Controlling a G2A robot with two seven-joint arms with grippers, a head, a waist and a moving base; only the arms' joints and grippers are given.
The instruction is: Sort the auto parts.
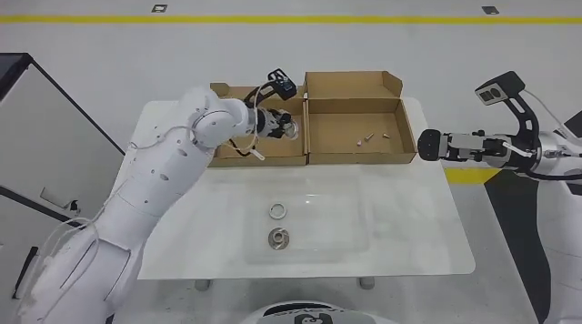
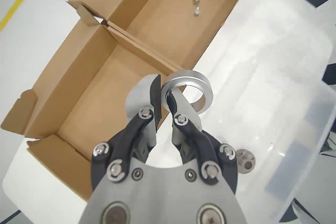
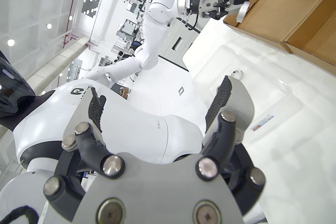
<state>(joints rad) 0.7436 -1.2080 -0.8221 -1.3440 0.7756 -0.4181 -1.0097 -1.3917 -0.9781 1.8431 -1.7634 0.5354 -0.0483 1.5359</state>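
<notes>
One smooth, rigid metal ring, likely slippery, is clamped across its wall by the left gripper; right gripper hangs released.

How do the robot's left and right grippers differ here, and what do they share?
The left gripper is shut on a metal ring; the right gripper is open, holding nothing. The left gripper is above a cardboard box; the right gripper is near the edge of the table. Both have black ribbed pads.
</notes>
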